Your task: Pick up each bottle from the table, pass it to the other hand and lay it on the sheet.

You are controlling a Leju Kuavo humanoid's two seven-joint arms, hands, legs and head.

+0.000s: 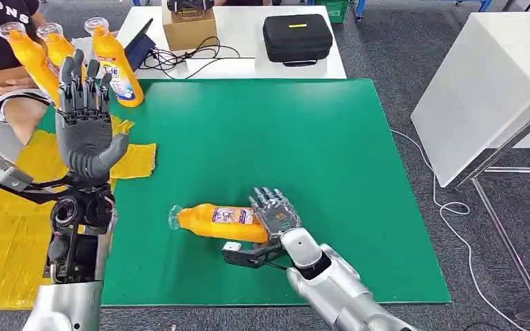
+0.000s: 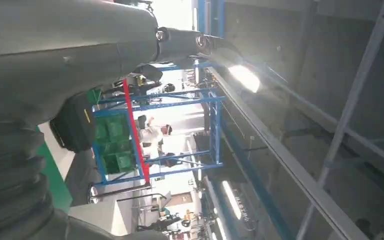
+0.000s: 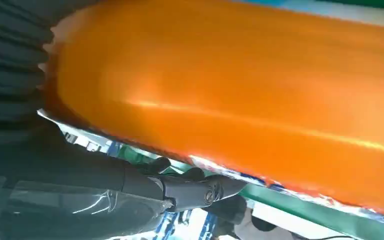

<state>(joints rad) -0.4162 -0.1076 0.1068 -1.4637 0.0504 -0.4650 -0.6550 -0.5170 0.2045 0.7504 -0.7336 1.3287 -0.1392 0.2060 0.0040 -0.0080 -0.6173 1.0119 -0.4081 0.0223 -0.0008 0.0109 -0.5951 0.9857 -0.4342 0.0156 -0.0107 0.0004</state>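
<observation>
An orange bottle (image 1: 214, 222) lies on its side over the green mat (image 1: 283, 138), its clear cap pointing to my left. My right hand (image 1: 275, 212) grips its base end, and in the right wrist view the orange bottle (image 3: 240, 100) sits against the palm with a dark finger (image 3: 190, 189) wrapped under it. My left hand (image 1: 86, 127) is raised above the mat's left edge, fingers spread and pointing up, holding nothing. The left wrist view shows the left hand (image 2: 55, 50) against the ceiling. The yellow sheet (image 1: 10, 214) lies at the left. Three more orange bottles (image 1: 116, 65) stand behind my left hand.
A seated person (image 1: 0, 41) is at the far left, beside the standing bottles. Behind the mat a white table holds a black case (image 1: 297, 38), a cardboard box (image 1: 190, 27) and cables. Another white table (image 1: 483, 89) stands at the right.
</observation>
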